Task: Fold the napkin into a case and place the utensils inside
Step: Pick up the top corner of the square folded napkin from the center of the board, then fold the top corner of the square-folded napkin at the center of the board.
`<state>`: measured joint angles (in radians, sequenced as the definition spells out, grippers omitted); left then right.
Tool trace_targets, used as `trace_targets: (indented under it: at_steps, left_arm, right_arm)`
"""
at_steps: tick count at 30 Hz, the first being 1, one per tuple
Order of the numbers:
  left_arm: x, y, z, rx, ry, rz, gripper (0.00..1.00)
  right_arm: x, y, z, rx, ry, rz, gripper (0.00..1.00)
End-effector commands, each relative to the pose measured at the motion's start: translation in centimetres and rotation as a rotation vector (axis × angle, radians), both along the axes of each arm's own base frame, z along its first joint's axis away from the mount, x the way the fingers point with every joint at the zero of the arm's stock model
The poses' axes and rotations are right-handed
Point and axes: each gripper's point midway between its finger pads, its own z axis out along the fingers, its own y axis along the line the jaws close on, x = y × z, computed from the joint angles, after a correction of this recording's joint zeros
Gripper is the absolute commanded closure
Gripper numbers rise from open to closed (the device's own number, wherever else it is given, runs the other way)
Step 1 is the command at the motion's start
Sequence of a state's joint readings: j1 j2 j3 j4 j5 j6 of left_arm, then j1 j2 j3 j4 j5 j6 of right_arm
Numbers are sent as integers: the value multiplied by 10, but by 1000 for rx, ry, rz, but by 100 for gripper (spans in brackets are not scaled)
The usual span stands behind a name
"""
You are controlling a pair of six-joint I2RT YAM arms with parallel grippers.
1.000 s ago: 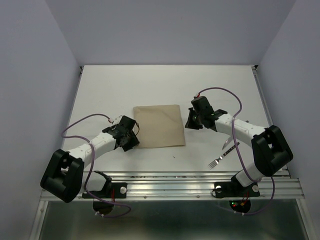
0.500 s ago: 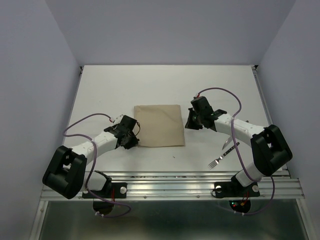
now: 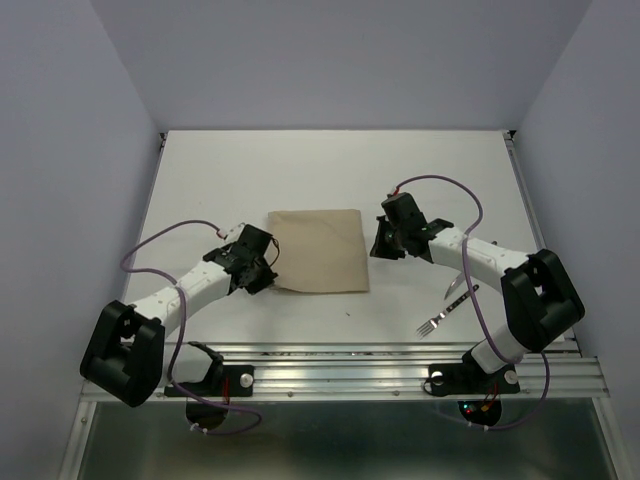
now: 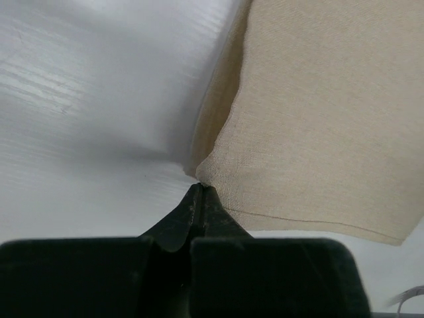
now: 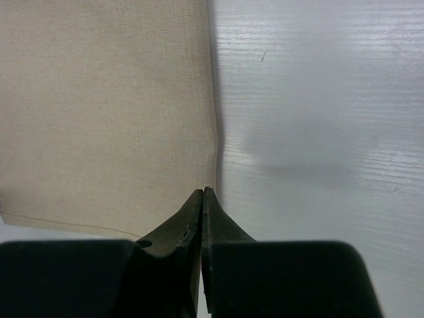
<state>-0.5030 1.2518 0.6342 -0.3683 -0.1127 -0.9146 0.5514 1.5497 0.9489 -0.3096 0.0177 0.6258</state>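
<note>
The beige napkin [image 3: 318,250] lies flat in the middle of the table. My left gripper [image 3: 268,277] is shut on its near-left corner. In the left wrist view the black fingertips [image 4: 199,190] pinch that corner, and the napkin [image 4: 318,112] rises slightly off the table there. My right gripper [image 3: 379,248] is shut and empty, just above the table by the napkin's right edge. In the right wrist view its tips [image 5: 203,192] only line up with the edge of the napkin [image 5: 106,112]. The fork [image 3: 441,317] lies near the front right. The knife [image 3: 459,287] lies beside it, partly under the right arm.
The white table [image 3: 330,170] has raised rails along its left and right sides and a metal bar [image 3: 350,365] along the near edge. Purple cables loop over both arms. Grey walls enclose the table on three sides.
The left gripper has closed onto the napkin's near-left corner and moved slightly away from the near edge, drawing the corner up. The right arm has not moved.
</note>
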Motion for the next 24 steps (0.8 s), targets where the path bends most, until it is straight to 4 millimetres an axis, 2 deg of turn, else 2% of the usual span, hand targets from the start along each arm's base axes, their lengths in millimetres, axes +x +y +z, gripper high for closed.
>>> trace_targets:
  at_steps: [1, 6, 10, 14, 17, 18, 19, 20, 21, 24]
  left_arm:
    - [21, -2, 39, 15, -96, -18, 100]
    - [41, -13, 56, 10, -131, -51, 100]
    - [52, -21, 61, 14, -133, -76, 100]
    - [70, -34, 78, -5, -177, -107, 100]
    - [88, -54, 94, -23, -209, -161, 100]
    - [98, -63, 107, -36, -236, -177, 100]
    - [101, -71, 102, -29, -221, -196, 100]
    - [111, -81, 117, -44, -256, -218, 100]
    - [115, -88, 110, -34, -237, -236, 100]
    - [131, -110, 111, -34, -233, -295, 100]
  right_arm:
    - [3, 5, 3, 6, -8, 1, 95]
    - [6, 8, 5, 8, -10, 10, 95]
    - [9, 9, 6, 1, -13, 12, 95]
    - [10, 7, 4, -5, -11, 0, 95]
    - [10, 7, 0, -8, 0, -6, 95]
    - [10, 7, -1, -8, 1, -6, 95]
    - [10, 8, -1, -4, 0, -8, 95]
    - [9, 8, -3, -4, 7, -9, 95]
    - [9, 9, -4, -3, 10, -7, 95]
    - [8, 10, -7, 3, 17, -6, 95]
